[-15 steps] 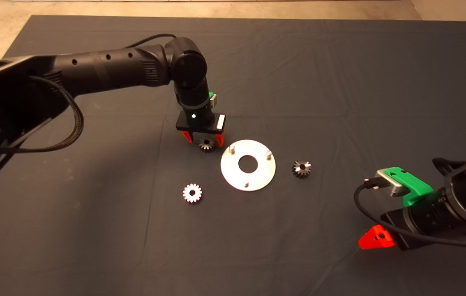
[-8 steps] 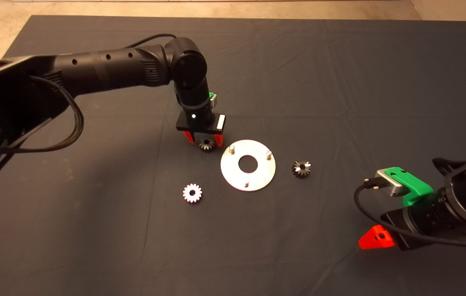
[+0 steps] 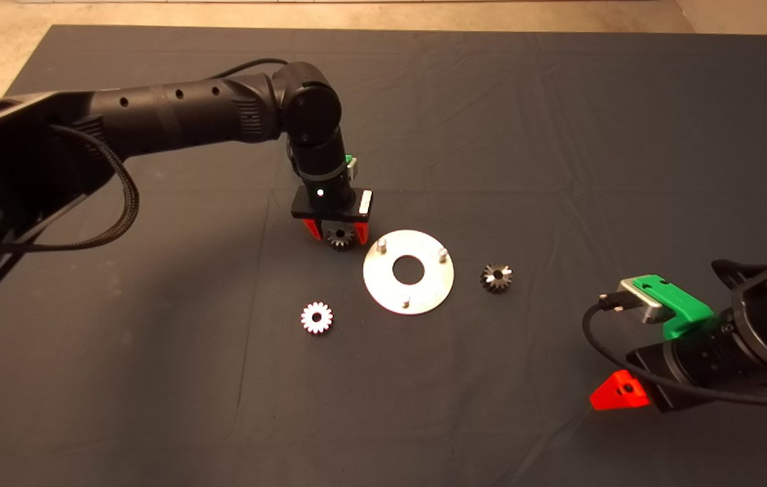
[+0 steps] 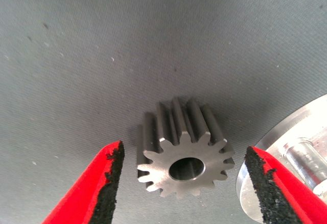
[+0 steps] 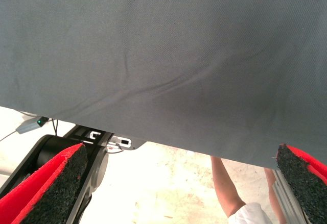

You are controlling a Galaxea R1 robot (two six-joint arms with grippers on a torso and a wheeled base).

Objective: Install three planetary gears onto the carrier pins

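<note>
Room first: I see bare dark mat [image 3: 559,135] on every side of the parts, and the mat's far edge with pale floor beyond it sits well away at 12 o'clock.

My left gripper [image 3: 339,231] is down at the plate's [image 3: 432,292] 10 o'clock edge, fingers spread apart and straddling one gear [image 3: 341,237]. In the left wrist view there is a gap on each side between that gear [image 4: 183,156] and the pads, so nothing is pinched; the plate rim [image 4: 286,132] lies just behind one finger.

Count: three gears, three pins, one plate. The second gear [image 3: 316,317] lies flat at the plate's 8 o'clock, well apart from it. The third gear [image 3: 496,278] sits near the plate at 3 o'clock. All three pins [image 3: 381,243] stand upright and bare on the plate.

The gear between my fingers rests flat on the mat, bore axis vertical, bore opening up toward the wrist camera.

My right gripper [image 3: 620,392] waits at 4 o'clock near the mat's edge, fingers [image 5: 51,183] wide apart; a person's arm [image 5: 225,185] shows past that edge.
</note>
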